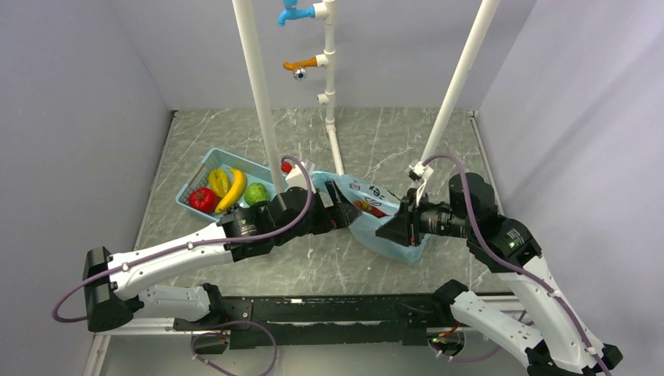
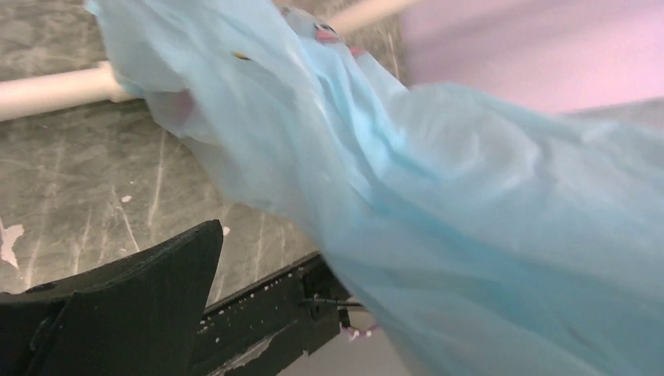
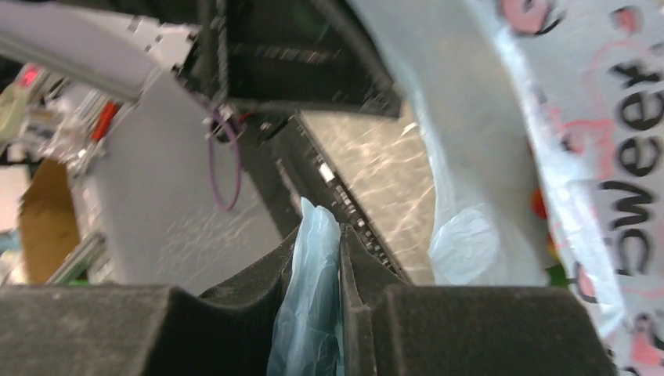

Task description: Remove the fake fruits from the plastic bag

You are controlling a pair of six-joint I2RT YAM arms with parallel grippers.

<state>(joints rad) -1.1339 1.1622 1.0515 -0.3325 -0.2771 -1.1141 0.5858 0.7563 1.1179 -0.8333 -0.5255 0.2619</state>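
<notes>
Plastic bag (image 1: pixel 372 231), centre of frame: translucent light blue, black lettering, small pink prints.
Basket (image 1: pixel 205 166), left of centre: pale blue.
Contents: yellow bananas (image 1: pixel 229 186), red fruit (image 1: pixel 203 199), green fruit (image 1: pixel 256 193).
Bench (image 1: pixel 376 141): grey-green marble pattern, white veining.
Right fingers (image 3: pixel 196 329): black.

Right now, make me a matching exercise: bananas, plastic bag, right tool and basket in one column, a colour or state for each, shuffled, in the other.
1 bananas
2 plastic bag
3 right tool
4 basket

A shut on thin film
B translucent light blue, black lettering
C yellow, inside the basket
D rigid, left of the bag

Pairs: 1-C, 2-B, 3-A, 4-D
</notes>
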